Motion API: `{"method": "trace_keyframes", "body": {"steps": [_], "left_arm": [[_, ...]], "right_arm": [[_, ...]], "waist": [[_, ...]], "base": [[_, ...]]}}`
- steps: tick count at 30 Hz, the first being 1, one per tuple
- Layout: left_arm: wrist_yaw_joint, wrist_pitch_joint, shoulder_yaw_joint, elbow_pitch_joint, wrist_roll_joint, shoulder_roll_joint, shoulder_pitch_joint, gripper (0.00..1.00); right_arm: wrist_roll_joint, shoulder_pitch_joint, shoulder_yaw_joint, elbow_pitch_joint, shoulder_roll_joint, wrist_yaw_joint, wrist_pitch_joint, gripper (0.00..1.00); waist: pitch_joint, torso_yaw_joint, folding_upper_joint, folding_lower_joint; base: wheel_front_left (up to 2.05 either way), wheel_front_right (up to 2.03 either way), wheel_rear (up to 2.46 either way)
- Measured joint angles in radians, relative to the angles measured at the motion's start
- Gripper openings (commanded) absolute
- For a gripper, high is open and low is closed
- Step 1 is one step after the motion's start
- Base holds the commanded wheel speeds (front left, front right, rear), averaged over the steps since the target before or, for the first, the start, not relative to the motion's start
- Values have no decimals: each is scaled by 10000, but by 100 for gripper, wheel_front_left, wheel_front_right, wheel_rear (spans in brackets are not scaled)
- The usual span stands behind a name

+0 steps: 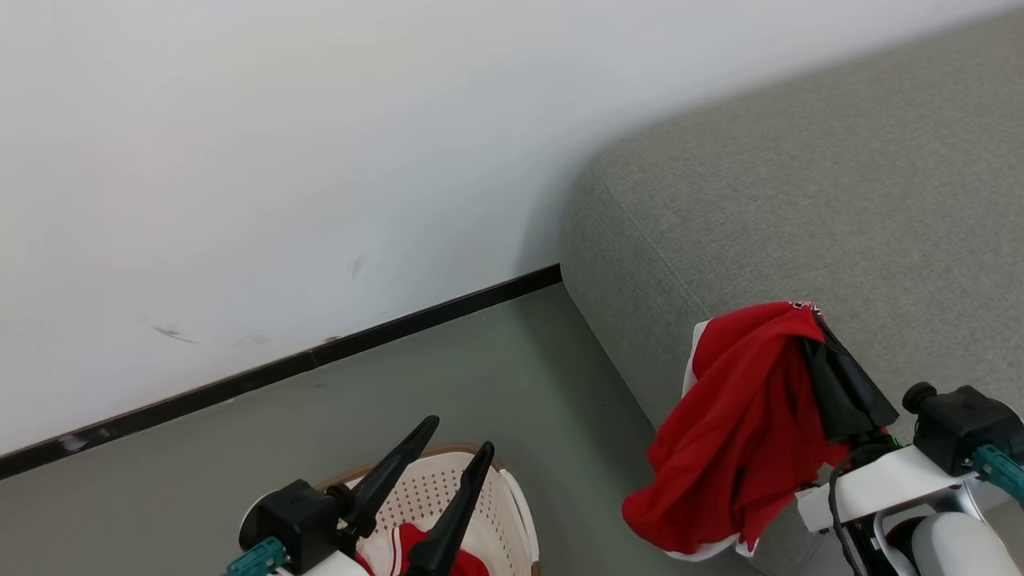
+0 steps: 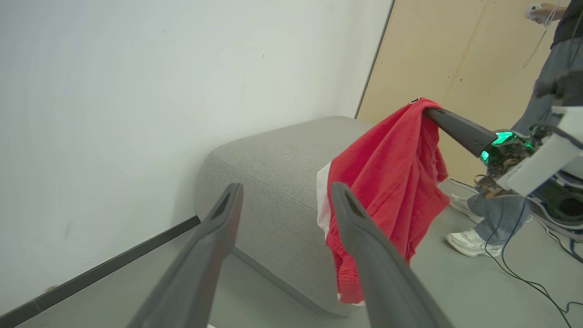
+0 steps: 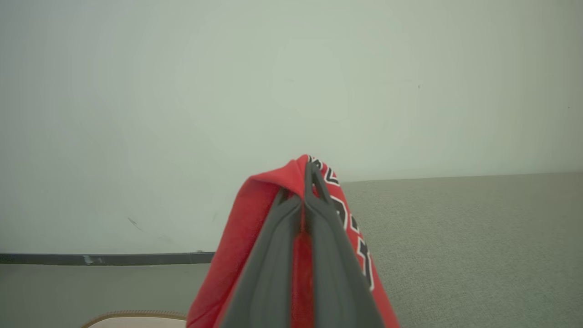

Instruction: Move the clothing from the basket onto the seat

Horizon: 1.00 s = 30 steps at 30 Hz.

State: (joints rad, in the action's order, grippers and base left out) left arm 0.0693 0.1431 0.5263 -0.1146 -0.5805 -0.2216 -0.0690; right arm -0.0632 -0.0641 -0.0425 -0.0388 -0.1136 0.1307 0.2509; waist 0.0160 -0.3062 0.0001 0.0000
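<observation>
Cream perforated plastic basket [image 1: 512,496] with a brown rim sits at the lower left of the head view, with red white-trimmed clothing [image 1: 416,552] inside. The left gripper [image 1: 462,432] hovers above it, fingers apart. At lower right, the right gripper [image 3: 309,175] is clamped on a red black-lettered jersey [image 1: 744,432] hanging beside the grey woven sofa seat [image 1: 840,184]. Best to carry it well over the cushion before letting go, so it cannot slide off
</observation>
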Motion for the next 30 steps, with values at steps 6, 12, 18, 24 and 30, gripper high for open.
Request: {"method": "trace_keyframes", "body": {"steps": [6, 12, 18, 24, 30], "left_arm": [[-128, 6, -15, -56, 0, 2, 119, 100], [-228, 4, 2, -100, 0, 4, 363, 100], [-290, -10, 33, -157, 0, 13, 364, 100], [-330, -61, 50, -288, 0, 21, 364, 100], [-330, -113, 58, -334, 0, -10, 364, 100]], "right_arm": [[-270, -6, 121, 81, 6, 0, 0, 0], [-614, -88, 569, 226, -117, 0, 0, 0], [-1197, -632, 963, 811, -201, 0, 0, 0], [-1659, -1212, 1321, 1361, -416, 0, 0, 0], [-2088, -2197, 1615, 1766, -742, 0, 0, 0]], "waist": [[-46, -208, -1, 0], [-174, -324, 0, 0], [-362, -293, 0, 0], [-572, -165, 0, 0], [-825, -23, 0, 0]], "base": [[0, 0, 0], [0, 0, 0], [0, 0, 0], [0, 0, 0], [0, 0, 0]]}}
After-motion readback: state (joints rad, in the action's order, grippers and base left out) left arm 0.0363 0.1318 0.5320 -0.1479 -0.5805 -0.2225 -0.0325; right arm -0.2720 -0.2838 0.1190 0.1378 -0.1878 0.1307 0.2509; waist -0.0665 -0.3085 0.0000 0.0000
